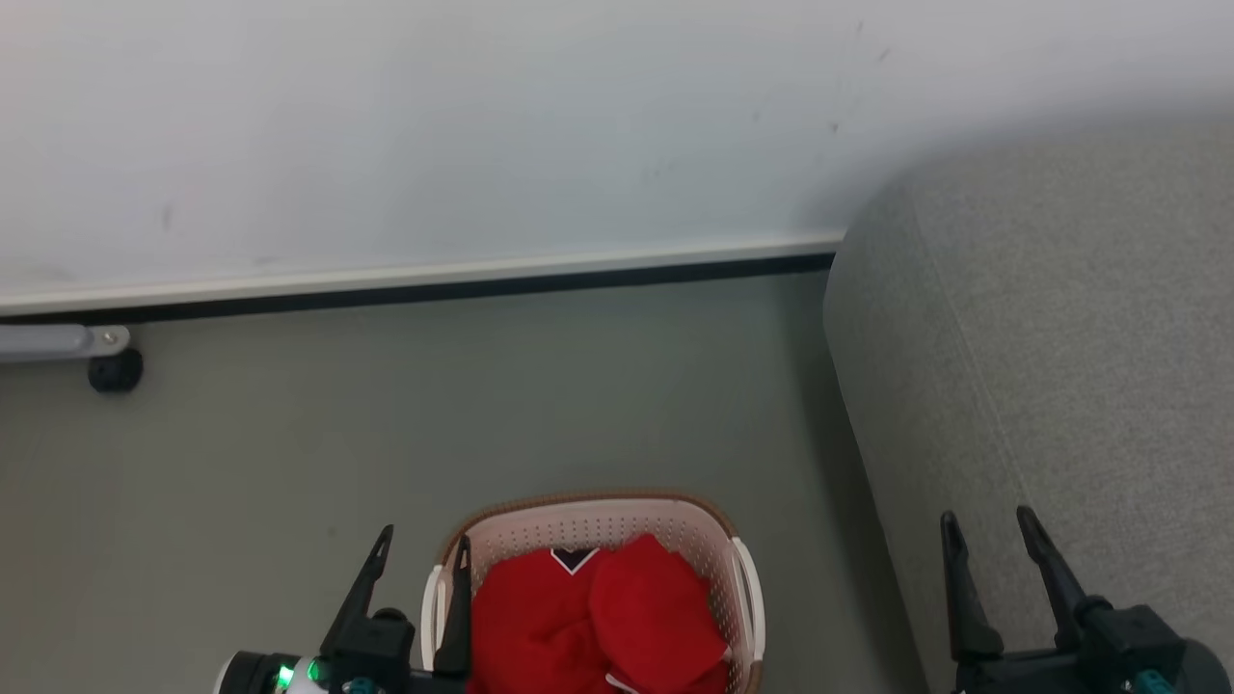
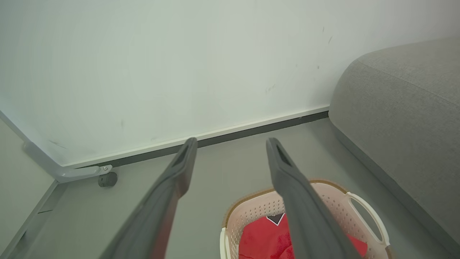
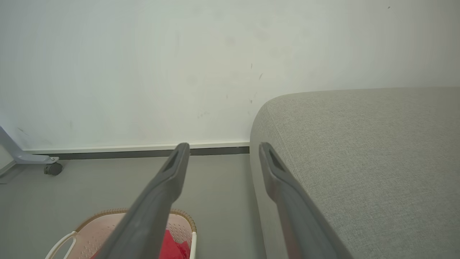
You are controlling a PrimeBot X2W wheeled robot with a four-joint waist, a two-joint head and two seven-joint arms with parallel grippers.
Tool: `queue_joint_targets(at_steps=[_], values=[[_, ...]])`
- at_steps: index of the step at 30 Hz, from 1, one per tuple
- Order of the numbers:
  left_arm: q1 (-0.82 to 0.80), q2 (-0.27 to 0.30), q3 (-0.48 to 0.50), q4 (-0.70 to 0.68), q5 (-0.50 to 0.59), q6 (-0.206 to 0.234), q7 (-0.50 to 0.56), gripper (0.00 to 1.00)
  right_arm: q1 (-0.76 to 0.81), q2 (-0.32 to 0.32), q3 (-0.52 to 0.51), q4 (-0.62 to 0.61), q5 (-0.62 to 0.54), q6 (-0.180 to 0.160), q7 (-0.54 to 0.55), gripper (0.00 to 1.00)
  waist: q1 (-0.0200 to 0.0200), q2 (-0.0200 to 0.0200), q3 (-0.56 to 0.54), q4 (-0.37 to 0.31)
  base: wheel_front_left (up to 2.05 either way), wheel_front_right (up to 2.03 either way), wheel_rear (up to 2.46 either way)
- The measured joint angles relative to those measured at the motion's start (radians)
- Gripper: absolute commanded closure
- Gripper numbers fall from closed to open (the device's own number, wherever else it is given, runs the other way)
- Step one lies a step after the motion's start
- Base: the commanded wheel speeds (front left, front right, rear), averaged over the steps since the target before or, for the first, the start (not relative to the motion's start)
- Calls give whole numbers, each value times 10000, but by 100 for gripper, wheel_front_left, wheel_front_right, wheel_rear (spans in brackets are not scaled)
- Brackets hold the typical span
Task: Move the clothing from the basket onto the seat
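A pale wall (image 1: 482,116) is running along the far side, a white-and-dark skirting strip (image 1: 434,280) lying at its foot. Grey floor (image 1: 482,405) is spreading nearer. A black caster (image 1: 116,370) is sitting far left, under a grey bracket (image 1: 48,340).

A staged, home-like corner: a grey fabric sofa (image 1: 1060,386) and a laundry basket (image 1: 598,500) of red clothing (image 1: 598,617) on a grey floor (image 1: 482,414). The white wall panel (image 1: 482,125) behind has a metal foot (image 1: 48,340) with 1 caster (image 1: 116,371), as lab partitions do.
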Motion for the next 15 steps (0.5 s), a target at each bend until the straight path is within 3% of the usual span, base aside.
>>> queue_joint_targets(at_steps=[15], values=[[-1693, -44, -1181, 1639, -157, -161, 259, 0, -1140, -105, -69, -512, -82, 263, -2, 0, 1, 1, 2046, -680, 0, 0, 0]])
